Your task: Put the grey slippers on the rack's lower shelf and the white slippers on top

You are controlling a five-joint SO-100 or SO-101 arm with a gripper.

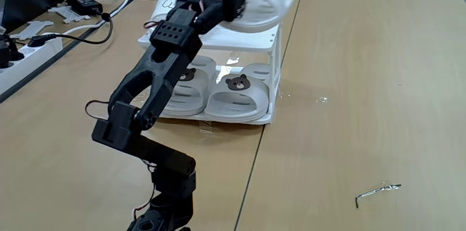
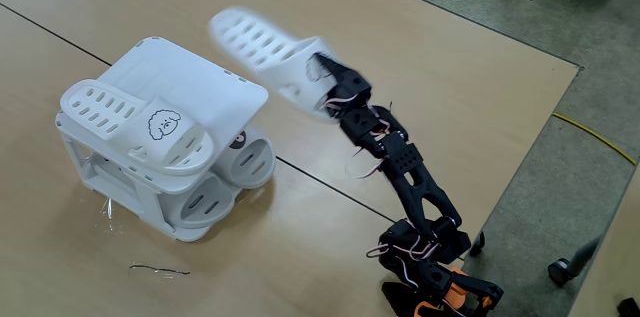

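— White slipper (image 2: 262, 52): where is it sitting?
— Your gripper (image 2: 322, 82) is clamping its strap end, carrying it in the air, sole stretching away from the jaws; beneath and beyond them the rack (image 2: 215, 97) is already holding its mate (image 2: 135, 127)

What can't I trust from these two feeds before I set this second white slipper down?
- Pincer: its tips are buried in the held white slipper, which is motion-blurred in a fixed view; in the other the grasp is out of frame.
- Left grey slipper: the arm covers much of it.
- Lower shelf: the rack's top and the placed white slipper hide most of it.
- Held slipper's strap print: not visible.
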